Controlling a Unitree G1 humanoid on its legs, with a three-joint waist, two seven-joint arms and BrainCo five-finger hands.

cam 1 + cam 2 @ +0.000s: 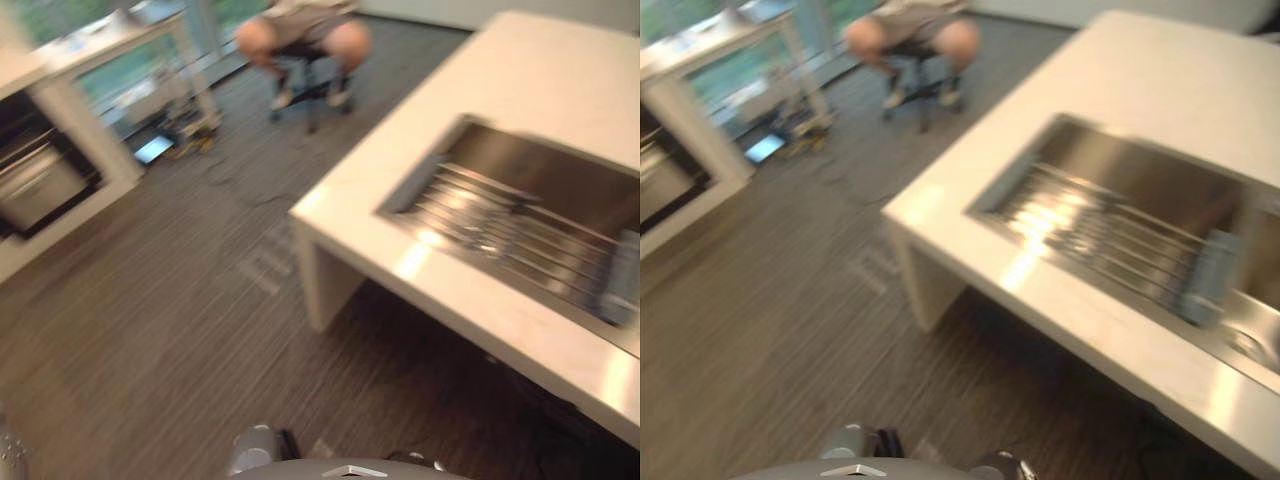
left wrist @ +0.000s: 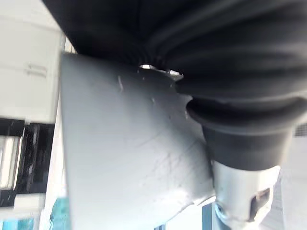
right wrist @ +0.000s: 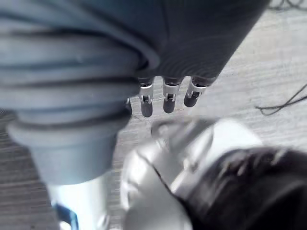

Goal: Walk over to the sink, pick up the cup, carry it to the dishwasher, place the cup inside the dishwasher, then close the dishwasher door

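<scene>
Looking down from the head cameras, I've got a white surface (image 1: 560, 80) coming in from the right, its near corner standing out over the floor (image 1: 150, 330). The floor is dark grey-brown with fine stripes.

A stainless sink (image 1: 1160, 175) is sunk into the surface. A wire rack (image 1: 1110, 235) lies across the basin. At the sink's right end a pale bluish upright shape sits against the rack. It's too indistinct to be sure what it is.

Room, quick:
- A person (image 1: 300, 35) is seated on a stool (image 1: 310, 95) at the far side, beyond the surface's corner.
- A white cabinet (image 1: 90, 150) stands on the left, with a dark bay holding a steel-fronted appliance (image 1: 35, 185).
- A second surface (image 1: 110, 35) stands beside a window (image 1: 130, 70) with green outside.
- Small clutter (image 1: 185, 135) lies on the floor below it.

In the left wrist view I see the dark ribbed cover of the left robot hand (image 2: 230, 96). I cannot tell how its fingers stand, or whether it holds anything.

In the right wrist view the right robot hand (image 3: 166, 93) hangs over the floor. Its fingers (image 3: 146, 98) are straight and loose, and it has hold of nothing.
</scene>
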